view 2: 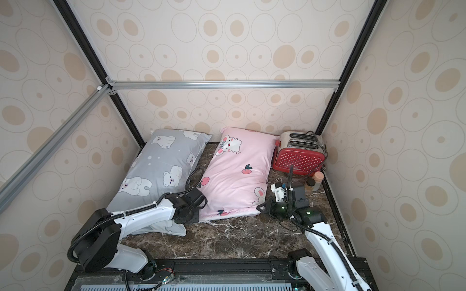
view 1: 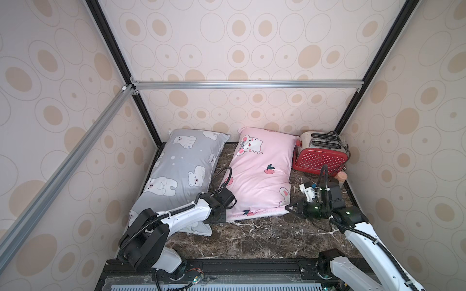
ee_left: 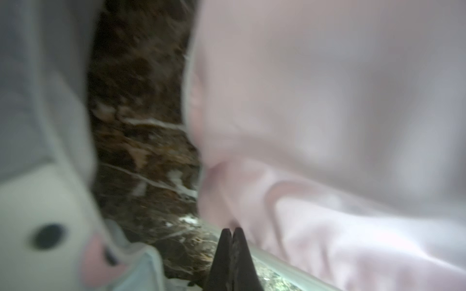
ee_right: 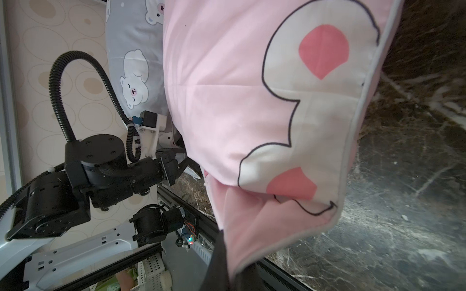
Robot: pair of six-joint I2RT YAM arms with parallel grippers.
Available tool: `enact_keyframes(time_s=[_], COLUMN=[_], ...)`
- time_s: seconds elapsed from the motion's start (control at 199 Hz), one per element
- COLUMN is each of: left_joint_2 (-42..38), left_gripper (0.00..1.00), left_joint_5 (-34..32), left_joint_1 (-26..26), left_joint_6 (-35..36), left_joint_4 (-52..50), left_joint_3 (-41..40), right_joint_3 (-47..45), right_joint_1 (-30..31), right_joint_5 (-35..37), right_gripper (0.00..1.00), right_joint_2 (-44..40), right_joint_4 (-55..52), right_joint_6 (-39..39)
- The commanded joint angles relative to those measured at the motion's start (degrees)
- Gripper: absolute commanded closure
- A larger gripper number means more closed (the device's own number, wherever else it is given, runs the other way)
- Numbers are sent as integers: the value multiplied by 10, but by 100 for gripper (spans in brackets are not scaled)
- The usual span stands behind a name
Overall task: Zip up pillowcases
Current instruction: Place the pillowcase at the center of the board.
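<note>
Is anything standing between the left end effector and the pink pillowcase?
Nothing visible does. The left end effector, shut, sits beside the pink pillowcase at its near white edge; the grey pillowcase lies on the opposite side.

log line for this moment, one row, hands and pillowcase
item: pink pillowcase | left hand: shut, by its near edge | right hand: shut on its near corner

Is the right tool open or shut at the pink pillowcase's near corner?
Shut on it: in the right wrist view, the right tool pinches the white-edged corner of the pink pillowcase.
</note>
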Motion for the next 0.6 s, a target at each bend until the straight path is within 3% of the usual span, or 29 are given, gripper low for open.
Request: enact_keyframes(time_s=[0.0, 0.091, 0.126, 0.146, 0.171, 0.226, 0.246, 0.327, 0.402, 0.463, 0.598], left_joint_2=[-14, -13, -15, -18, -22, -36, -43, -72, -87, -93, -100], left_gripper=[100, 100, 100, 100, 100, 71, 61, 38, 23, 2, 1], left_joint_5=[-55, -57, -57, -56, -53, -44, -41, -43, -113, -177, -269], left_joint_1=[24, 27, 27, 27, 27, 26, 27, 27, 27, 31, 63], left_joint_6=[39, 53, 54, 54, 56, 65, 70, 107, 144, 177, 240], left_joint_4=[-64, -80, -86, -88, -89, -89, -91, -102, -135, -138, -41], left_joint_3=[32, 48, 53, 56, 58, 67, 72, 106, 157, 187, 162], right_joint_3=[21, 35, 44, 50, 60, 82, 91, 118, 133, 135, 98], right_joint_1=[-13, -14, -14, -14, -14, -14, -14, -14, -14, -14, -15], right_joint_5=[14, 40, 50, 59, 73, 103, 116, 156, 206, 284, 501], right_gripper=[100, 100, 93, 82, 59, 13, 2, 0, 0, 0, 0], right_joint_2=[-12, -8, -3, -2, 1, 10, 13, 28, 46, 61, 89], right_joint_4=[-26, -56, -70, -78, -90, -115, -124, -132, -113, -85, 35], right_joint_6=[-27, -48, -58, -64, -73, -93, -100, -122, -127, -124, -139])
